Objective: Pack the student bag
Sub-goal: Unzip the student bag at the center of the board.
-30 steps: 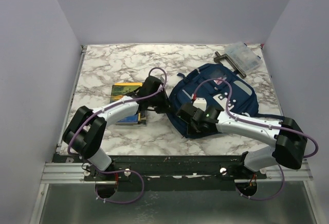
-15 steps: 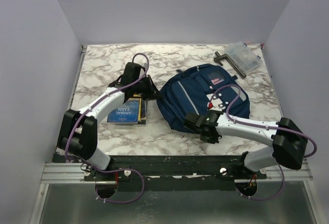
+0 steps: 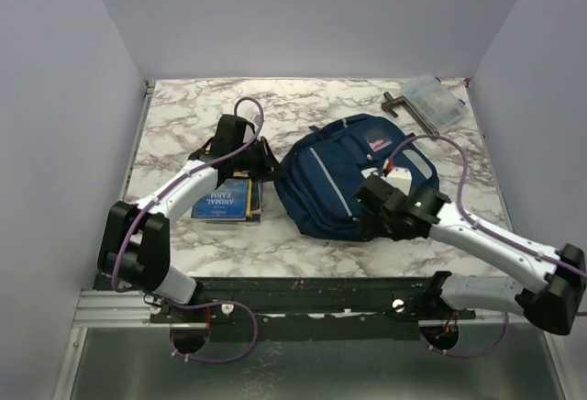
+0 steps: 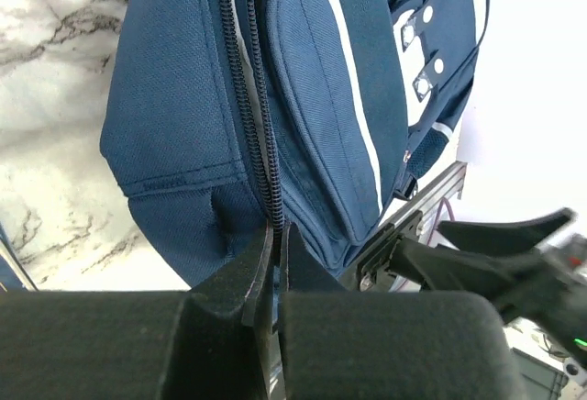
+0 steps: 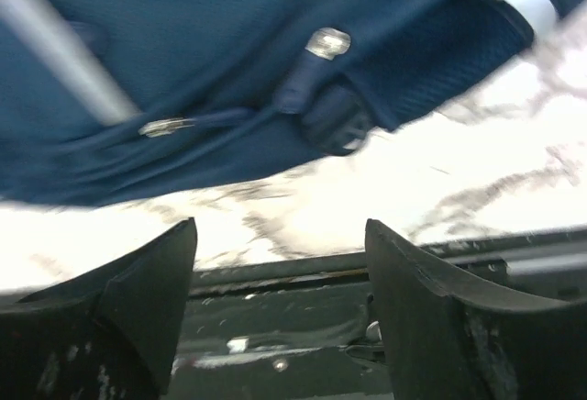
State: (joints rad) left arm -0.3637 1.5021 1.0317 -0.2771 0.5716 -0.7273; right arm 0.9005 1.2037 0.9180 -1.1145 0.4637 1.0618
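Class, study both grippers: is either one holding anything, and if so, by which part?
The left gripper is shut on the student bag, pinching its zipper at the bag's end. The right gripper is open, holding nothing.

The left arm reaches far and bends right, the left gripper (image 4: 275, 233) pinched on the zipper of the student bag (image 4: 174, 116). The right arm stretches left, the right gripper (image 5: 280, 235) spread wide.
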